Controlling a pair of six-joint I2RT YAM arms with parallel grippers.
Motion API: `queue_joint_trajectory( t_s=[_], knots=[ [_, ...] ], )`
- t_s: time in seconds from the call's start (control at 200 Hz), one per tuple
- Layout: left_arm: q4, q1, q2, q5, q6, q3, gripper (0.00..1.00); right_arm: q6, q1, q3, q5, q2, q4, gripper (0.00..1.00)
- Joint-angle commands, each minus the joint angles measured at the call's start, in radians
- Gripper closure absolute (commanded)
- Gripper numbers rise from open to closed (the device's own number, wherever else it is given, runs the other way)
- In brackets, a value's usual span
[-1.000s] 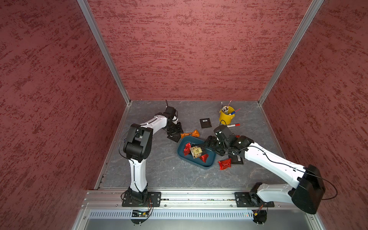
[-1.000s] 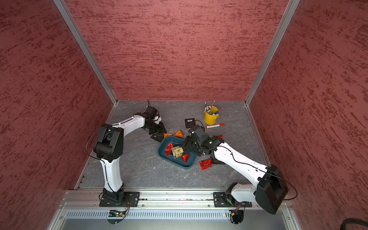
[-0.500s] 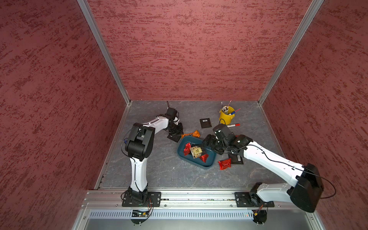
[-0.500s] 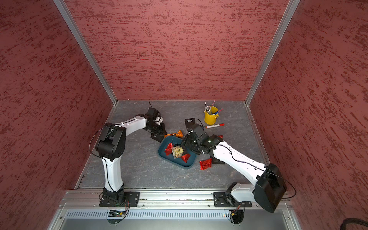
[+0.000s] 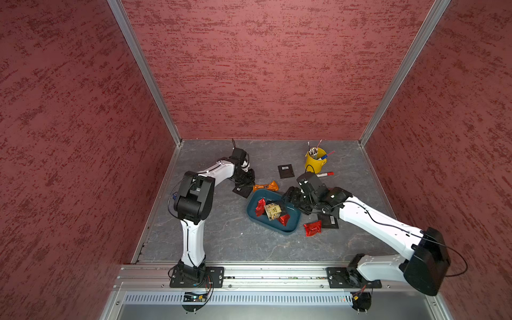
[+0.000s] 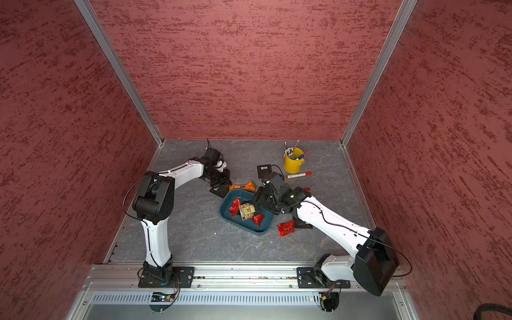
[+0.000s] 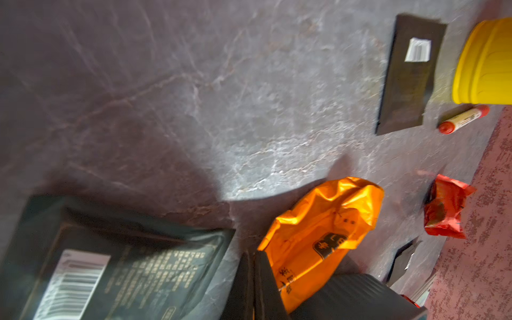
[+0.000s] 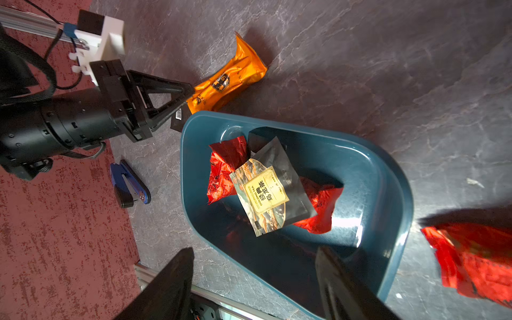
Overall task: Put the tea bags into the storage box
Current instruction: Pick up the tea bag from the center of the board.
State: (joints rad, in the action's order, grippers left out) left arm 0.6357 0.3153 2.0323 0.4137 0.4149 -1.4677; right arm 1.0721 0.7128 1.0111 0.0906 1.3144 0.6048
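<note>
1. At the far rim of the box, low on the table: left gripper [image 8: 189,92], jaws pressed together on the crimped end of the orange wrapper [image 8: 230,80]. It reads as a pinch on the foil seal. The wrapper lies flat and is not lifted.
2. Just beside that same end is a black barcode packet [image 7: 110,263], flat on the table [image 5: 221,235]. It doesn't look caught in the jaws.
3. Right gripper [image 8: 253,249]: jaws wide, nothing in them, hanging over the far right end of the storage box [image 8: 382,194].
4. The storage box sits mid-table between the two arms. Inside are the left red pouch [image 8: 224,171], the right red pouch [image 8: 321,207] and the tan patterned packet [image 8: 260,188] on top. A dark packet [image 8: 263,138] is partly under the tan one.
5. Outside the box:
   - the loose red pouch [image 5: 313,228], just beside the box
   - the black square [image 5: 329,221], touching that pouch and partly under the right arm
   - the far black square [image 5: 286,171], near the yellow cup [image 5: 315,162]
   - one more red pouch [image 7: 443,207], by the side wall
6. Step in hand, my read: the grasp on the orange wrapper, with the lift not yet begun. Task is roughly half done by count.
7. The next move calls for a lift that clears the low wall, a short carry over the rim, and a release above the box floor.
8. Watch-outs:
   - The grip is on one end only, so the wrapper will likely dangle, and slick foil may slip.
   - The right gripper sits over the box, so the arms need spacing.
   - Leave the marker [image 5: 325,174] and the cup alone.
</note>
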Motion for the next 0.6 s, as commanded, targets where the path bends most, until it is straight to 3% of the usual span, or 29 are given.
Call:
queue_joint_trajectory(
  t_s=[0.0,0.306,0.461,0.591],
  knots=[
    [0.027,0.004,-0.069,-0.022,-0.003,-0.075,1.00,-0.009,-0.008,-0.021,-0.005,-0.020,-0.024,0.25],
    [0.096,0.005,-0.111,-0.036,-0.020,-0.200,1.00,-0.016,-0.035,-0.044,-0.005,-0.021,-0.042,0.21],
    [0.123,0.004,-0.162,-0.035,-0.024,-0.224,1.00,-0.063,-0.088,0.001,-0.031,-0.036,0.038,0.20],
    [0.185,0.009,-0.194,-0.030,-0.042,-0.251,1.00,-0.141,-0.146,0.048,-0.090,-0.045,0.155,0.09]
  ],
)
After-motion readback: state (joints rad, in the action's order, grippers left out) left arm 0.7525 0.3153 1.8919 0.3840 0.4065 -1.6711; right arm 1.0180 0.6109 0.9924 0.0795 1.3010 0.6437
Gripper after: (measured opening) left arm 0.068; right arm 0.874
